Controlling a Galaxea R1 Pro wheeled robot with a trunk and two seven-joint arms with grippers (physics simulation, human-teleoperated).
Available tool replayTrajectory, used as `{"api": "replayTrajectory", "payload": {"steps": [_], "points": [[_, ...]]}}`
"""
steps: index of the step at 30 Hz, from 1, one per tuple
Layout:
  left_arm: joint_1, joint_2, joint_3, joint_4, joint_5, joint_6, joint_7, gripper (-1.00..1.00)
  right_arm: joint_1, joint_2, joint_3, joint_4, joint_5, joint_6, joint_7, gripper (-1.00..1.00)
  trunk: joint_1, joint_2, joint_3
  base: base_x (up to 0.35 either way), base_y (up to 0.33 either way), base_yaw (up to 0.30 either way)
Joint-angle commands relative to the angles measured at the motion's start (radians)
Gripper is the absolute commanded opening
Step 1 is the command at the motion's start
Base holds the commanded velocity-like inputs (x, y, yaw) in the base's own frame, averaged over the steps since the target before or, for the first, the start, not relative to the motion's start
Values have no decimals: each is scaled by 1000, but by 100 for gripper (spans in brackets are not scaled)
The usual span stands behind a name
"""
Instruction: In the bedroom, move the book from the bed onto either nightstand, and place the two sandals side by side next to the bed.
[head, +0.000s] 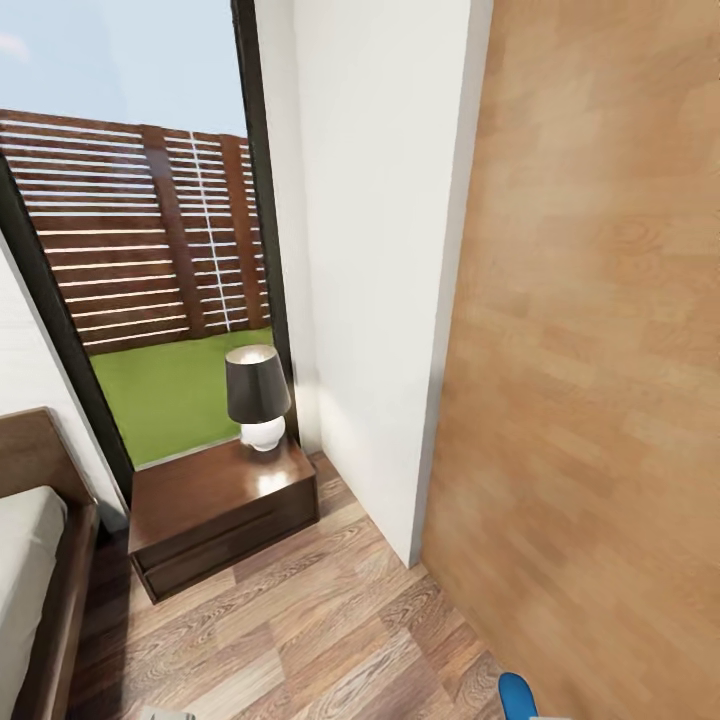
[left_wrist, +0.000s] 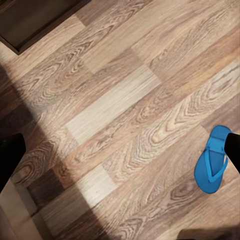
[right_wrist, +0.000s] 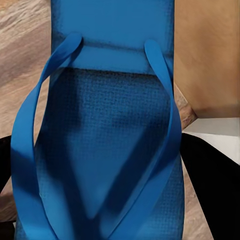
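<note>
One blue sandal (right_wrist: 100, 150) shows close between the right pincer's (right_wrist: 100, 165) dark fingers (right_wrist: 210, 170), apparently gripped; in the head view only its tip (head: 517, 695) shows, cut off by the frame's lower edge. The left pincer's (left_wrist: 120, 155) fingers stand wide apart over the plank floor (left_wrist: 115, 100). One nightstand (head: 215, 505) carries one lamp (head: 257, 397); one bed (head: 40, 560) is cut off at the left
</note>
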Motion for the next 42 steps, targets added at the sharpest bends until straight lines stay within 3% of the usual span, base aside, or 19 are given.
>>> {"api": "replayTrajectory", "payload": {"steps": [1,42], "points": [[-1,0,-6,1,3,-4,0,100,-1,0,1,1,-3,-4,-2,-100,0,-1,-1,0,2,-25],[-2,-2,-1,1,4,13,-3,100,-1,0,1,1,-3,-4,-2,-100,0,-1,-1,9,0,-69]]}}
